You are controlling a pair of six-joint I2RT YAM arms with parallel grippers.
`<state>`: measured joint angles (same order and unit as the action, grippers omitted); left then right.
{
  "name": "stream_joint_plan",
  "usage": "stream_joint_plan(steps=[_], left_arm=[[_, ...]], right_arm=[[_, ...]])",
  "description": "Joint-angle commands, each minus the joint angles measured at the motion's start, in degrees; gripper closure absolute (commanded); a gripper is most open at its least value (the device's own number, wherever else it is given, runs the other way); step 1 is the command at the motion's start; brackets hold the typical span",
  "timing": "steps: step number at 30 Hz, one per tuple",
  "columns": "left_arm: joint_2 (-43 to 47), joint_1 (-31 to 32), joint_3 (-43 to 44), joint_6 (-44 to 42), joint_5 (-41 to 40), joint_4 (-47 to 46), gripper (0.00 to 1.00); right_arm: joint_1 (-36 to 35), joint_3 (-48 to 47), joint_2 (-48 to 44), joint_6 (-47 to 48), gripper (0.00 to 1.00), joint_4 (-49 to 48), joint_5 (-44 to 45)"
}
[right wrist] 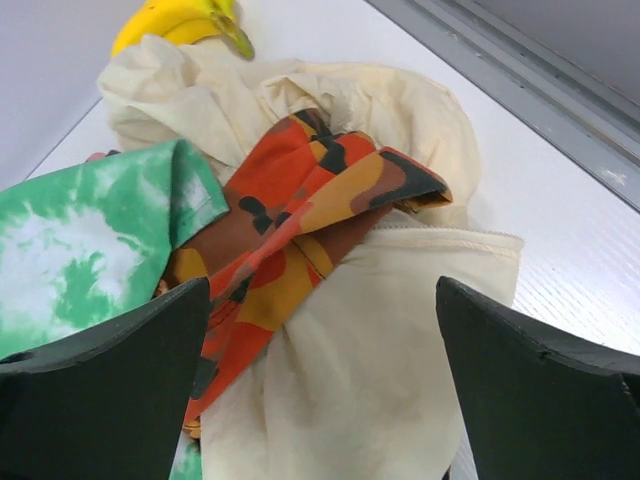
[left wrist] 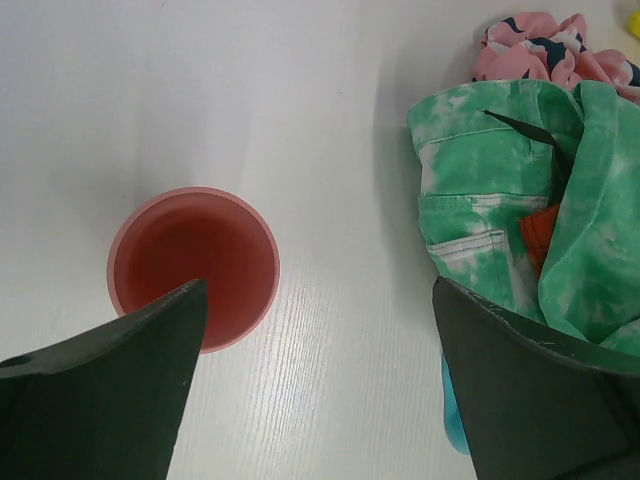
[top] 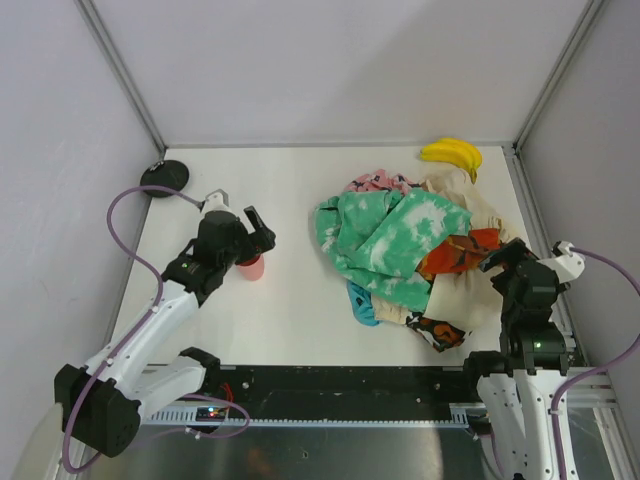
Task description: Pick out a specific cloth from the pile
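step: reach, nothing grabbed yet | plain turquoise-blue soft cloth (top: 362, 305) peeks out the near-left bottom of the heaped mixed-cloth pile (top: 410, 240) | left gripper (top: 258, 228); right gripper (top: 505, 258); both gaping, empty | next imo: left pinches that blue edge

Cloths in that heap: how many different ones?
5: green tie-dye cloth on top, orange-black cloth to its right, cream cloth far right, pink patterned cloth at the back, turquoise cloth peeking out at the near edge. Others may be hidden.
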<state>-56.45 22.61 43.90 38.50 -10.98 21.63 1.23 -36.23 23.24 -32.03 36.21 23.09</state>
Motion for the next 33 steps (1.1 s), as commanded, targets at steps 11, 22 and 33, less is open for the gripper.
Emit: stream_joint_plan(steps=[11, 22, 33], left_arm=[[-4.56, 0.32, 3.06, -2.10, 2.57, -1.08, 0.00], [-2.95, 0.33, 1.53, -2.72, 1.54, -1.14, 0.00], [-2.03, 0.35, 1.39, -2.68, 3.46, -1.13, 0.00]], right_arm=[[-19.43, -2.49, 11.60, 19.08, 0.01, -16.72, -23.86], [-54.90, -22.02, 60.39, 41.43, 0.01, -9.35, 9.27], [-47.19, -24.01, 77.55, 38.31, 0.01, 0.38, 7.10]])
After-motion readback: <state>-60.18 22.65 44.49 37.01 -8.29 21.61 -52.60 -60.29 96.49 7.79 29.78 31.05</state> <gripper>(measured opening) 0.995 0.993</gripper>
